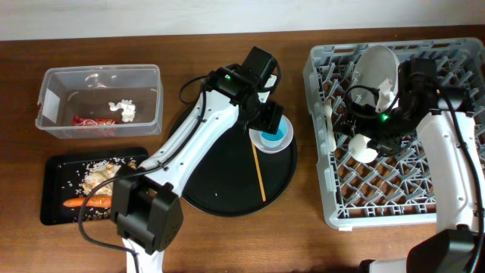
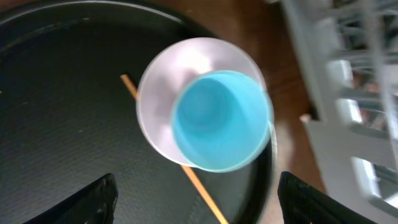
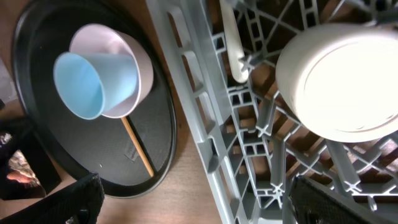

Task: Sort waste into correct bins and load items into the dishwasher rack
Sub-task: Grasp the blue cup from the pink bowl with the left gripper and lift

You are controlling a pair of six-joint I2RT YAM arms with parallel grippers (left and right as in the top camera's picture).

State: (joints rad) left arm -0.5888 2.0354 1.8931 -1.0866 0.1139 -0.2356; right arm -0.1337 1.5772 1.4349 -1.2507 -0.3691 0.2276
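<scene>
Gripper on my left arm [image 2: 196, 186] hangs just above the small light-blue cup [image 2: 217, 121], with both fingers [image 2: 102, 196] spread wide and touching nothing.

The cup stands upright inside the pale bowl [image 2: 158, 93], leaning toward the bowl's side nearest the rack. I judge it to be light, thin plastic, smooth and a little slippery, and it can flex if I squeeze hard. The best hold, I think, is on the rim, one finger inside and one outside, at the side away from the bowl wall. The bowl is loose too, so it may slide or lift with the cup.

The bowl sits at the edge of the round black tray [image 2: 56, 93], and a thin wooden stick [image 1: 259, 171] lies partly under it. Beside the tray is the grey dishwasher rack [image 1: 402, 197], where my right gripper [image 1: 371, 129] is also open and holds nothing.
</scene>
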